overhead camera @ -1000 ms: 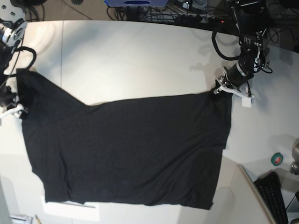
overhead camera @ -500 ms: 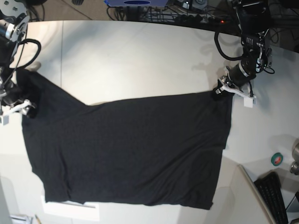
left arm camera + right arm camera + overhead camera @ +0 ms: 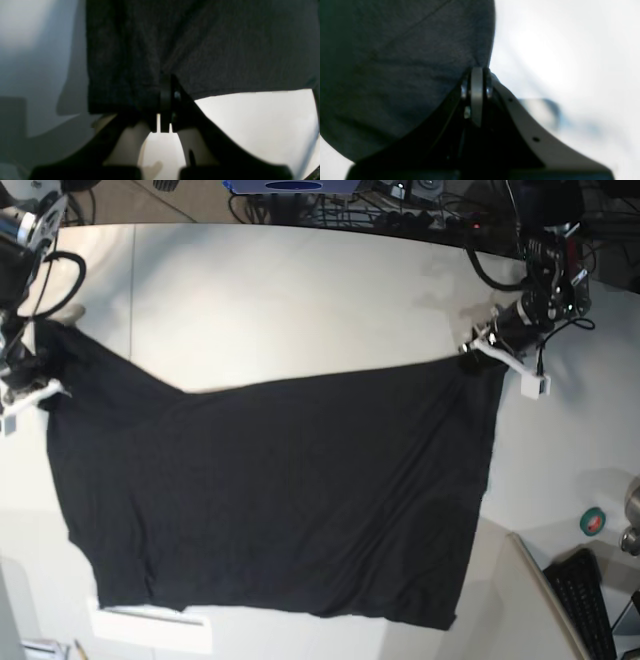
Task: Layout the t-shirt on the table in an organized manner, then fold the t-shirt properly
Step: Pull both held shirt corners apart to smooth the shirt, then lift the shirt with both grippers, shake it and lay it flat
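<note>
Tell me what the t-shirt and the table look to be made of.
T-shirt: soft knit fabric, likely cotton, matte black; it drapes and wrinkles, and the left wrist view shows a fine ribbed weave. Table: smooth off-white top, possibly laminate, matte with soft light patches and a thin seam.

My arms are black with loops of black cable. My left gripper point(image 3: 472, 352) and right gripper point(image 3: 40, 392) have black fingers point(image 3: 527, 385) with small round screw holes and white parts.
</note>
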You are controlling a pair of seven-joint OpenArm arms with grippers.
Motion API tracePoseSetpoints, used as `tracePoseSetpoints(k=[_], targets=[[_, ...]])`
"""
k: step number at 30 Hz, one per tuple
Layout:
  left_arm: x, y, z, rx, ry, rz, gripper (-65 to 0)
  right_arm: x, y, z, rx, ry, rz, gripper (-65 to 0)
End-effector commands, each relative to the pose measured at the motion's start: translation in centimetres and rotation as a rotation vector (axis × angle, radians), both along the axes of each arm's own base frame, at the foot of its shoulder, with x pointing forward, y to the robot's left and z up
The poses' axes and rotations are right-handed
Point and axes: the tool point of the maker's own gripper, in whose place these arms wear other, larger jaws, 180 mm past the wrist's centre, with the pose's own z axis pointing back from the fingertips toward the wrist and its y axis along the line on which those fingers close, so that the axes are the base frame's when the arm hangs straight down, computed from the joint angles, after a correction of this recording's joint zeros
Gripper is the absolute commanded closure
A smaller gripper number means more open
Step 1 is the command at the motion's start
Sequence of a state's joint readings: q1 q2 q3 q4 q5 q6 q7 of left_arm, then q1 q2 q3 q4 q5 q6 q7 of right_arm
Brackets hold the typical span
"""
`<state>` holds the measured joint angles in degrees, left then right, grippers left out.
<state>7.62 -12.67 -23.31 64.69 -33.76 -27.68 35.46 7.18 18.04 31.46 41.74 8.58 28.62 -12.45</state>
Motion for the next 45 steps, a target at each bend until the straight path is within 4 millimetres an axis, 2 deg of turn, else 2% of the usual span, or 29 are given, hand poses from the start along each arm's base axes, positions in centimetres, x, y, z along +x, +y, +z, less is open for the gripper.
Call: tracePoseSetpoints(k=[1,7,12,17,20,24,26,31,35,40,42,45], targets=[[0.0,1.1,0.8,0.04,-0.006,-0.012,0.0,-0.1,-0.8,1.2,-0.036,-0.026,0.011,0.0],[-2.9,0.9,1.9,0.093,-0.011,-0.062,0.0,-5.0,1.0,3.0,-0.133,-0.004,0.095,0.0],[-4.7,0.5,2.7,0.117,-0.011,-0.093,0.0,-7.8,0.7,4.3,-0.164,0.011,0.059,0.0],[-4.5,1.0,2.9,0.133,-0.005,-0.059,0.0,-8.2,0.7,4.4,-0.168,0.025,0.061,0.0],[-3.3,0.7,4.2,0.146,-0.049,-0.073,0.0,-7.7,0.7,4.6,-0.17,0.013,0.063,0.0],[0.3,0.5,7.4,0.181,-0.133,-0.112,0.0,-4.3,0.4,7.5,-0.211,-0.078,0.077,0.0],[3.3,1.0,9.8,0.219,-0.142,-0.139,0.0,-1.8,-0.4,10.4,-0.263,-0.141,0.093,0.0],[10.7,2.2,15.2,0.235,-0.204,-0.064,0.0,4.5,-2.4,17.1,-0.328,-0.208,0.083,0.0],[15.8,0.3,17.1,0.209,-0.241,-0.112,0.0,9.5,-2.9,20.9,-0.325,-0.274,0.08,0.0],[22.1,-1.1,17.5,0.307,-0.204,-0.175,0.0,16.6,-2.7,23.7,-0.296,-0.293,0.145,0.0],[25.5,-2.7,19.1,0.343,-0.244,-0.196,0.0,19.8,-3.1,26.2,-0.279,-0.358,0.145,0.0],[29.7,-4.7,22.8,0.374,-0.305,-0.217,0.0,23.3,-3.9,30.6,-0.284,-0.457,0.145,0.0]])
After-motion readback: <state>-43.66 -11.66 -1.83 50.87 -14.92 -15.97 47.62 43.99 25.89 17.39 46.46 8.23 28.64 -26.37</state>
